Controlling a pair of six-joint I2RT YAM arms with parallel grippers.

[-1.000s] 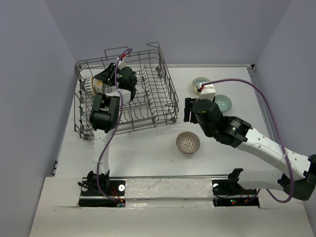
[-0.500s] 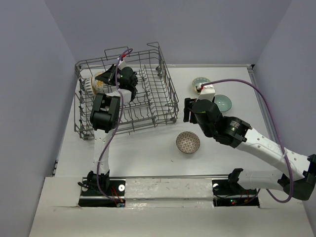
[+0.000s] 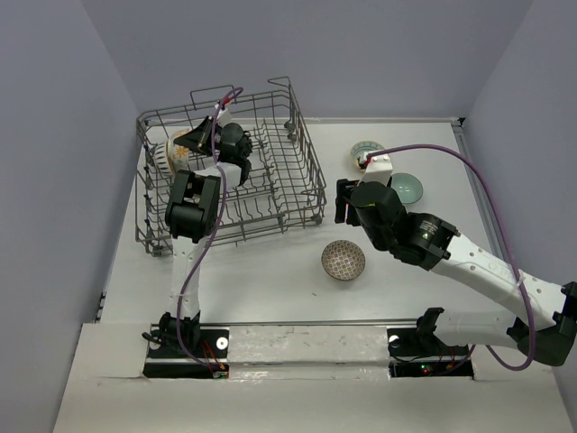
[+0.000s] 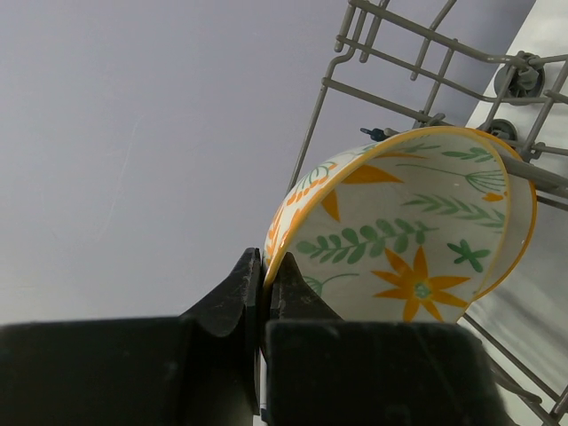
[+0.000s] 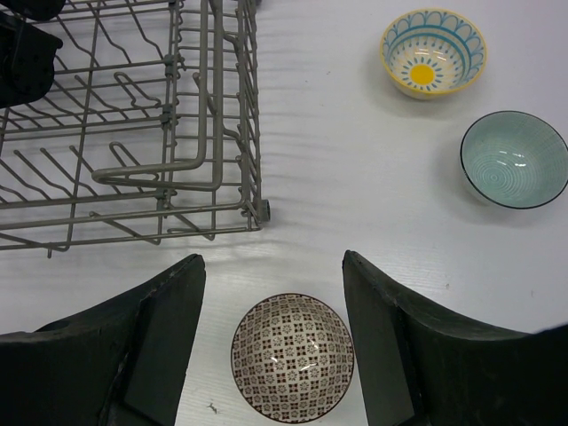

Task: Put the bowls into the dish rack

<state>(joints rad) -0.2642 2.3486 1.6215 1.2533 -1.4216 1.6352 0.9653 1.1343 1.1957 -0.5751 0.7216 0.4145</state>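
Note:
The grey wire dish rack (image 3: 302, 171) stands at the far left; it also shows in the right wrist view (image 5: 206, 133) and the left wrist view (image 4: 417, 40). My left gripper (image 3: 200, 137) is inside its far-left part, shut (image 4: 264, 277) on the rim of a white bowl with orange flowers (image 4: 399, 240), held on edge (image 3: 180, 146). A second orange rim (image 4: 525, 213) shows just behind it. My right gripper (image 3: 346, 200) is open (image 5: 271, 262) above the table, with the brown-patterned bowl (image 5: 293, 357) below between its fingers; that bowl shows in the top view (image 3: 343, 260).
A teal bowl (image 5: 514, 160) and a yellow-rimmed bowl with a blue pattern (image 5: 433, 51) stand upright on the table right of the rack, also in the top view (image 3: 407, 188) (image 3: 367, 150). A white object (image 3: 160, 155) sits in the rack's left end. Grey walls close the back and sides.
My left gripper has closed on the flower bowl. The right arm and the bowls on the table have not moved.

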